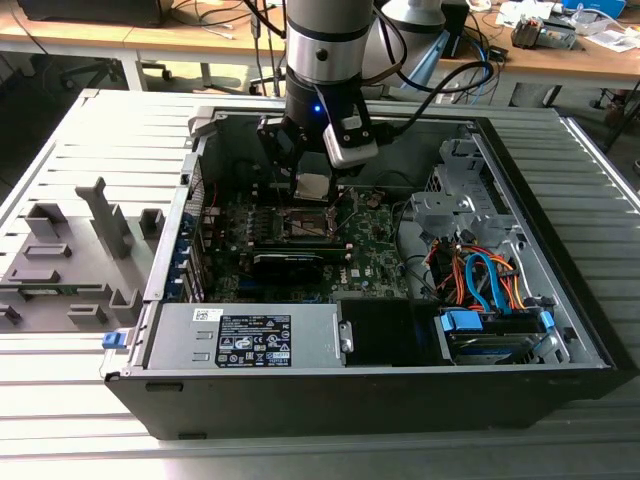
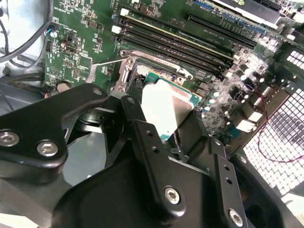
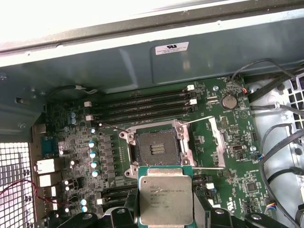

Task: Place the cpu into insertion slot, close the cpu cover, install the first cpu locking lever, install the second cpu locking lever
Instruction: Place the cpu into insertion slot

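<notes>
The cpu [image 3: 166, 194] was gripped in the claw [image 2: 167, 121]. The black fingers [image 2: 142, 137] were closed on two of its sides, and its shiny grey top showed between them. It hung in the air above the green board [image 3: 237, 142], close to the insertion slot [image 3: 156, 148] but not in it. The slot was bare, and its dark middle could be seen in the first wrist view. The cpu cover [image 3: 217, 141] looked swung open, just beside the slot. Two thin wire levers [image 3: 197, 122] stuck out near it.

Long black card slots [image 3: 142, 102] ran side by side next to the insertion slot. A small round battery [image 3: 230, 100] sat on the board a bit further off.

In the exterior view, the arm [image 1: 325, 50] reached down into an open computer case [image 1: 560, 330] that lay flat on the slatted counter [image 1: 80, 130]. A silver box [image 1: 240, 335] filled the near left part of the case. Orange and blue cables [image 1: 480, 275] curled at the exterior view's right. Grey plastic holders [image 1: 60, 260] stood on the counter at the exterior view's left.
</notes>
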Robot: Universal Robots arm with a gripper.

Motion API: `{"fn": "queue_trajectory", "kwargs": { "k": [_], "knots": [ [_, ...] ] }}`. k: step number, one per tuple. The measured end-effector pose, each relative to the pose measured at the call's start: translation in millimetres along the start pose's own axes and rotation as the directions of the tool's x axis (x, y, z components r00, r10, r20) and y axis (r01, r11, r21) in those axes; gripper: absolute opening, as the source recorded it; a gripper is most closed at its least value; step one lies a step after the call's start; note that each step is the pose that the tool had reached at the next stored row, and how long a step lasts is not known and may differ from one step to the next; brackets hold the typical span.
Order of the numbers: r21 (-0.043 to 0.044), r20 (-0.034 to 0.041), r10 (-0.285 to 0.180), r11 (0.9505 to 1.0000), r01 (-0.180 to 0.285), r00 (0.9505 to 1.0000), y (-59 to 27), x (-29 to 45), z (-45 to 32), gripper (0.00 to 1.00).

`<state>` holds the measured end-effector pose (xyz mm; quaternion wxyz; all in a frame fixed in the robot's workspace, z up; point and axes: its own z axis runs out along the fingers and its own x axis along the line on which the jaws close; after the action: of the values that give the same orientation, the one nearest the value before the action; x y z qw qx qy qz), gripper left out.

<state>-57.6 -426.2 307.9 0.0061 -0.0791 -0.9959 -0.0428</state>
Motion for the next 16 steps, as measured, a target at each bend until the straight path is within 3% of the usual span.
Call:
{"fn": "queue_trajectory", "kwargs": {
  "k": [16],
  "knots": [
    [0.0004, 0.0024, 0.026, 0.9997, -0.026, 0.9997, 0.0, 0.0, 0.1, 0.54]
  ]
}}
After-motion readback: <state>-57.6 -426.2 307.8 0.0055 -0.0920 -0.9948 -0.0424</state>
